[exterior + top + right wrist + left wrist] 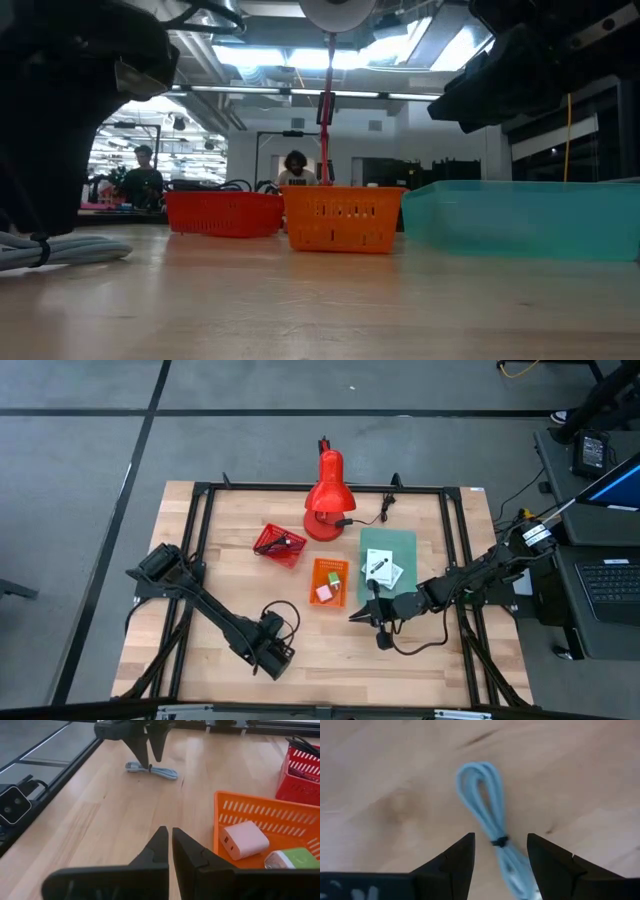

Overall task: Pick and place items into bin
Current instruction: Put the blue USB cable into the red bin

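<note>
A light blue coiled cable, bound by a black tie, lies flat on the wooden table near its front edge. My left gripper points down over it, open. One finger stands on each side of the cable's tied middle, close above it. The high view shows this gripper at the front, left of centre. My right gripper is shut on nothing and hovers near the orange basket. In the basket lie a pinkish-white block and a green item.
A red basket holds dark cords, behind the orange one. A teal tray with white packets sits to the right. A red desk lamp stands at the back. Black frame rails border the table.
</note>
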Tool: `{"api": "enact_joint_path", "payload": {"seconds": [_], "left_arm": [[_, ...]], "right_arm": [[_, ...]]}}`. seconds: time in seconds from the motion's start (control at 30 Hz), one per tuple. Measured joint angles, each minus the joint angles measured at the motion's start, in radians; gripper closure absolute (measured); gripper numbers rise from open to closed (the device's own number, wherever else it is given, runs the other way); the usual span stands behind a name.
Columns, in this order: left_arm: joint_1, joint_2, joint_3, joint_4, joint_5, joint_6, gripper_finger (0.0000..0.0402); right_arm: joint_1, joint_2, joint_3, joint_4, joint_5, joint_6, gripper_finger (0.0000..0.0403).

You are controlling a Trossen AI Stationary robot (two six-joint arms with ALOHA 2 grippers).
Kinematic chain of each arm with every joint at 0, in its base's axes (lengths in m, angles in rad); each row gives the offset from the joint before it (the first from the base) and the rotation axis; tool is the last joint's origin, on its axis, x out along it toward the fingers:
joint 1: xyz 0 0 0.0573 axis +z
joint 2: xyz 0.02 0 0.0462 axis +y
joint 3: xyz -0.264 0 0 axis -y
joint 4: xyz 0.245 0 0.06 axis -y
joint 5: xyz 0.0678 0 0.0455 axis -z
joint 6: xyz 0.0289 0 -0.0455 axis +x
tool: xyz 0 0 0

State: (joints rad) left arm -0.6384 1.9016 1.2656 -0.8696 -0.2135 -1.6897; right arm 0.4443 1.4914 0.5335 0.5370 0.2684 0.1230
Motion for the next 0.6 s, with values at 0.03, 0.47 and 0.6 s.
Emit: {"api": "enact_joint_path", "payload": {"seconds": [0.03, 0.47, 0.6], "left_arm": [[0.000, 0.002, 0.000, 0.014, -0.001, 0.000, 0.0226], [0.012, 0.060, 0.002, 0.033, 0.069, 0.046, 0.0244], [0.026, 0.077, 0.004, 0.034, 0.108, 0.148, 0.0259]], "right_arm": [[0.000, 0.000, 0.000, 0.000, 0.000, 0.000, 0.0395], [0.000, 0.000, 0.000, 0.000, 0.000, 0.001, 0.0395], [0.000, 0.000, 0.000, 0.000, 0.000, 0.003, 0.0395]]}}
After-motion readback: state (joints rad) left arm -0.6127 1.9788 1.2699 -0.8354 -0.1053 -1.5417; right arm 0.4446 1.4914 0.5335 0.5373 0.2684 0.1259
